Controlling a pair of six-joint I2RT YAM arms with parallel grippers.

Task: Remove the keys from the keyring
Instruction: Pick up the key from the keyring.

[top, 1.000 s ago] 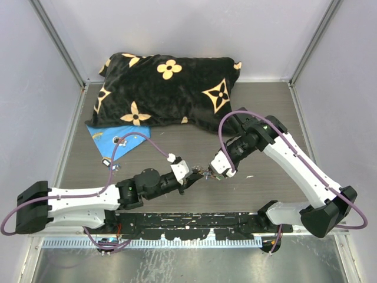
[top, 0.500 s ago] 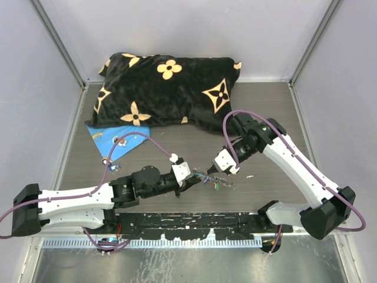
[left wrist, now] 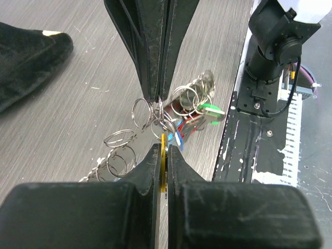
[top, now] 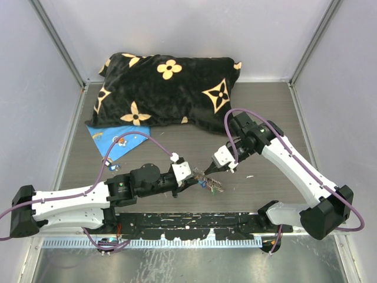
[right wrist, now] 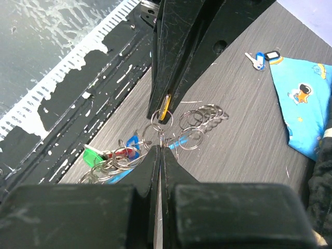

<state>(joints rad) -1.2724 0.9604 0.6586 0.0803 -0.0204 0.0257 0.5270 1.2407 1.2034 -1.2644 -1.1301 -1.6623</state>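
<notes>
Many thin wire loops (keyring point(left wrist: 165, 120)), plastic-headed keys point(left wrist: 210, 110), brushed tabletop point(left wrist: 78, 104).

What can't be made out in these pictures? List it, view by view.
- Top external: the keys and keyring are too small to tell apart.
- Left wrist: the yellow tag is mostly hidden between the left gripper fingers.
- Right wrist: the right gripper fingers hide whether the keyring is pinched. The blue cloth is cut off by the right edge.
</notes>
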